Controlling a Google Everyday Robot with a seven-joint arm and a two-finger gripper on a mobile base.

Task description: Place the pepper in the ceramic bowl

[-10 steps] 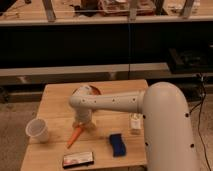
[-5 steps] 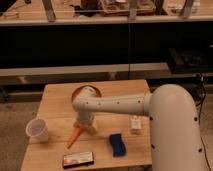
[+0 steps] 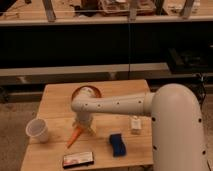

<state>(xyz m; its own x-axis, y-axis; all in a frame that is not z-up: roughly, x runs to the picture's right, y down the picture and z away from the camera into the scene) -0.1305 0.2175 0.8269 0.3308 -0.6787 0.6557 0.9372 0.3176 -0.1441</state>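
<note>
Fingers (image 3: 80, 125) spread wide above one pepper (image 3: 74, 136), near one ceramic bowl (image 3: 96, 91), one cup (image 3: 37, 130).

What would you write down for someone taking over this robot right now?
Gripper: open, pointing down at the end of the pepper nearest the bowl; nothing held.
Pepper: lying on the table, in front of the ceramic bowl, to the right of the plastic cup.
Ceramic bowl: at the back of the table, partly hidden by the arm.
Done: nothing placed yet.
Left: close on the pepper, lift it, carry it back to the bowl and release.
</note>
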